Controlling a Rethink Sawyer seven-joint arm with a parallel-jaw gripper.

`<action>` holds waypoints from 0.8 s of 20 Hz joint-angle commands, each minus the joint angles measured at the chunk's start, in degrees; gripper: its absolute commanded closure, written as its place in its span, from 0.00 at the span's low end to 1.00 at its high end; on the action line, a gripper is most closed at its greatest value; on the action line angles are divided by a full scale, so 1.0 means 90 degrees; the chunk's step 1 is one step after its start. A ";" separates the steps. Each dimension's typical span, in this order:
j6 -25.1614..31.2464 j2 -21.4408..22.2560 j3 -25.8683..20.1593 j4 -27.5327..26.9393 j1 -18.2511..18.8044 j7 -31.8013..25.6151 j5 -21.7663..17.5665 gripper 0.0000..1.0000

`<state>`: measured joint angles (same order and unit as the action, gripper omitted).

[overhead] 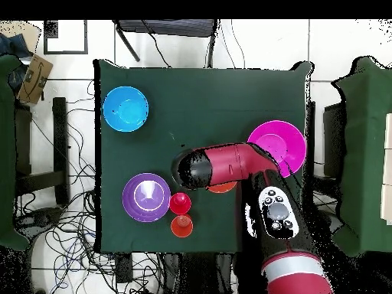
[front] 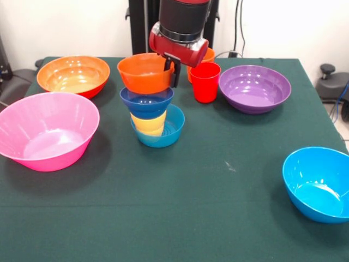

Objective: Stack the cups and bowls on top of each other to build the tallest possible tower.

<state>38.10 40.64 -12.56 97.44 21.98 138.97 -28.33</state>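
Tower [front: 151, 112] directly under pincer [front: 171, 70]: light blue bowl, yellow cup, dark blue bowl; small orange bowl [front: 145, 72] held just above. Pincer clamped on that orange bowl's rim. Red cup [front: 205, 82] just beside.

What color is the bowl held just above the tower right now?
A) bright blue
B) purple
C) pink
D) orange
D: in the front view the small orange bowl is held just over the tower, above a dark blue bowl, the yellow cup and a lighter blue bowl at the bottom, with the gripper at its rim.
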 commanded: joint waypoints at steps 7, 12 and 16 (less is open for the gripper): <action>0.0447 0.0122 -0.0593 -0.0124 -0.0027 -0.1550 -0.0434 1.00; 0.0311 -0.0022 -0.0536 -0.0144 -0.0101 -0.1426 -0.0533 1.00; 0.0240 -0.0088 -0.0558 -0.0194 -0.0111 -0.1388 -0.0526 1.00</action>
<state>38.12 42.06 -12.65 97.44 21.90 138.97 -28.36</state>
